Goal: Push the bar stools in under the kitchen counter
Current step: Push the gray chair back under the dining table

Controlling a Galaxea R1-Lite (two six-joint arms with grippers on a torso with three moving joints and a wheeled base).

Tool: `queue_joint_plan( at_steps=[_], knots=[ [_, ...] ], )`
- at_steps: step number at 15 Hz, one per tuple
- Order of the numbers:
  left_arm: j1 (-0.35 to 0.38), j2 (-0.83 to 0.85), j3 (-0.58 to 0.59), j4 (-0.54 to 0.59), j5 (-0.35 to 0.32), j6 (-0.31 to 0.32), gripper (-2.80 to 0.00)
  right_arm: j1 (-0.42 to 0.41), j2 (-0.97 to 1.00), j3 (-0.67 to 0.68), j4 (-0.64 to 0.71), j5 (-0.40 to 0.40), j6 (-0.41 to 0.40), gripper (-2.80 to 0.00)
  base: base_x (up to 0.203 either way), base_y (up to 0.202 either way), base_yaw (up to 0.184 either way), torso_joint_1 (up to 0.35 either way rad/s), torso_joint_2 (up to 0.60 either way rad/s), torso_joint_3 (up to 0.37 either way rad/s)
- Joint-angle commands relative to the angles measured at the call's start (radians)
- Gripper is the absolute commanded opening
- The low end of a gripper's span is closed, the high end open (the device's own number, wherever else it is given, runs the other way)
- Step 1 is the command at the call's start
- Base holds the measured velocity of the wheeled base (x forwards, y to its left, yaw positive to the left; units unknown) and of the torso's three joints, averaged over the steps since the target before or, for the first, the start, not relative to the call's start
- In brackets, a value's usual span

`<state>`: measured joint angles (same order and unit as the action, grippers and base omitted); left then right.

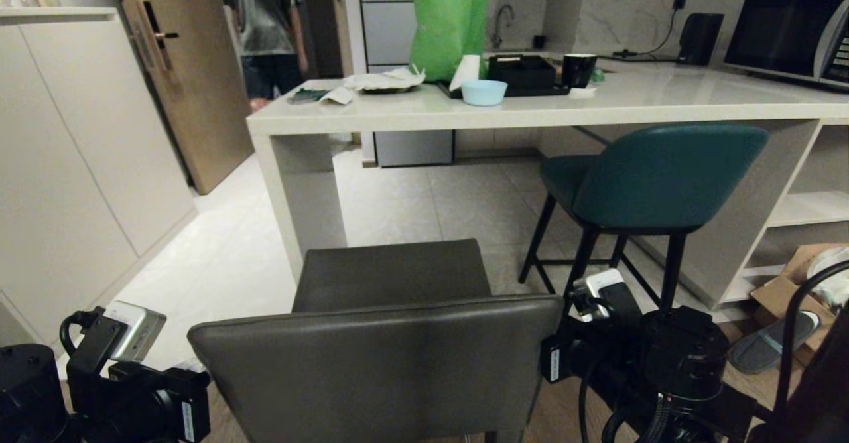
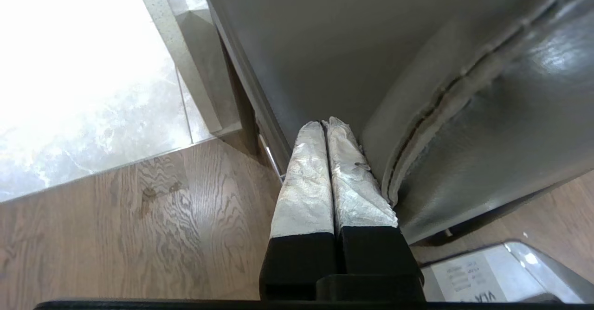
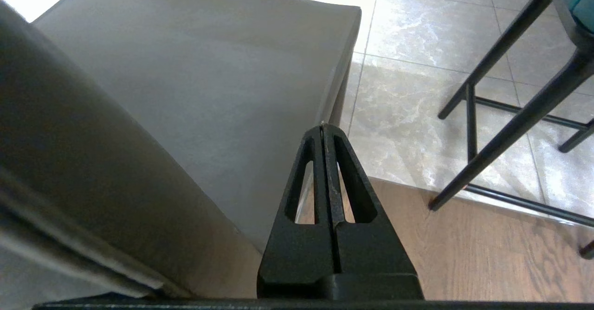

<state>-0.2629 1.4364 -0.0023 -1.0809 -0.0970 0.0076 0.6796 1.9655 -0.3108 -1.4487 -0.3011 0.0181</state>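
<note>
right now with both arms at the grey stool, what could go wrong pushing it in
1. Both grippers are shut and hold nothing: the left gripper lies beside the backrest edge of the grey stool, the right gripper beside the backrest's other edge, so a push may slip off or twist it.
2. The counter's end panel stands just ahead on the left; a skewed stool could hit it.
3. The teal stool stands close on the right; legs might clash.

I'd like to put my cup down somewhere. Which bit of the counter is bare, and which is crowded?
The counter is bare along its front edge and on the stretch between the black mug and the microwave. The near-left corner ahead of the papers is bare too. The middle is crowded: green bag, paper roll, blue bowl, black tray.
</note>
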Motion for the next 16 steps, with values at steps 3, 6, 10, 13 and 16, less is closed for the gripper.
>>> queue_joint_plan(
  at_steps=[3, 6, 10, 13, 16],
  knots=[
    [-0.007, 0.000, 0.005, -0.005, -0.003, 0.000, -2.80, 0.002, 0.010, -0.010, -0.010, -0.001, -0.001, -2.80, 0.169, 0.000, -0.001, -0.001, 0.01, 0.003],
    [-0.007, 0.002, 0.005, -0.005, -0.003, -0.001, -2.80, 0.003, 0.012, -0.010, -0.010, -0.001, -0.001, -2.80, 0.191, 0.000, -0.001, -0.002, 0.00, 0.005],
    [-0.009, 0.016, 0.001, -0.007, -0.004, 0.000, -2.80, 0.009, 0.010, -0.001, -0.012, -0.003, -0.001, -2.80, 0.187, 0.000, 0.003, 0.004, 0.00, 0.002],
    [-0.016, 0.041, -0.010, -0.010, -0.004, 0.001, -2.80, 0.027, 0.010, 0.018, -0.038, -0.003, -0.001, -2.80, 0.186, 0.000, 0.000, -0.006, 0.00, 0.004],
    [-0.020, 0.081, -0.055, -0.010, -0.003, 0.003, -2.80, 0.049, 0.010, 0.050, -0.062, -0.003, -0.001, -2.80, 0.177, 0.000, 0.003, 0.002, -0.01, 0.007]
  ],
)
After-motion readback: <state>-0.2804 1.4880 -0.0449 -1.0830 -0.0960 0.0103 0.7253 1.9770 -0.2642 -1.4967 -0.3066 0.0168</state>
